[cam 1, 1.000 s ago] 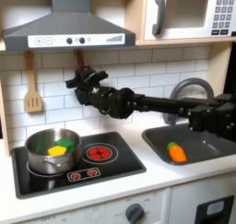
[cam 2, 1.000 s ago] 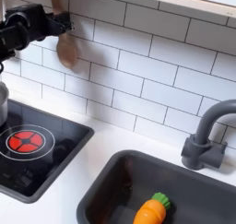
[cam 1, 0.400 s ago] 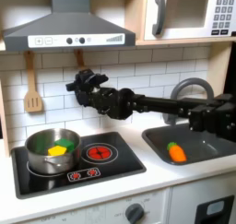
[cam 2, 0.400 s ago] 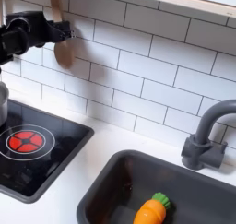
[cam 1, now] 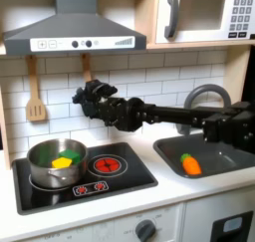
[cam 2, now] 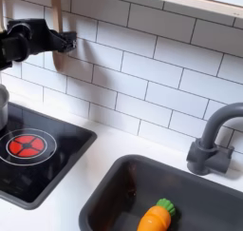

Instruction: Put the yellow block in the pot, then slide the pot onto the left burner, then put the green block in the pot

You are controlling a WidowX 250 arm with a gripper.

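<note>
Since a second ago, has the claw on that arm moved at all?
Yes. In the first exterior view the gripper has moved down a little.

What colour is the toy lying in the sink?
Orange with a green top, carrot-like; clearest in the second exterior view.

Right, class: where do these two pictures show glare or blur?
First exterior view: soft all over, with bright glare on the pot rim and glossy stovetop. Second exterior view: the gripper is blurred, the carrot sharper.
</note>
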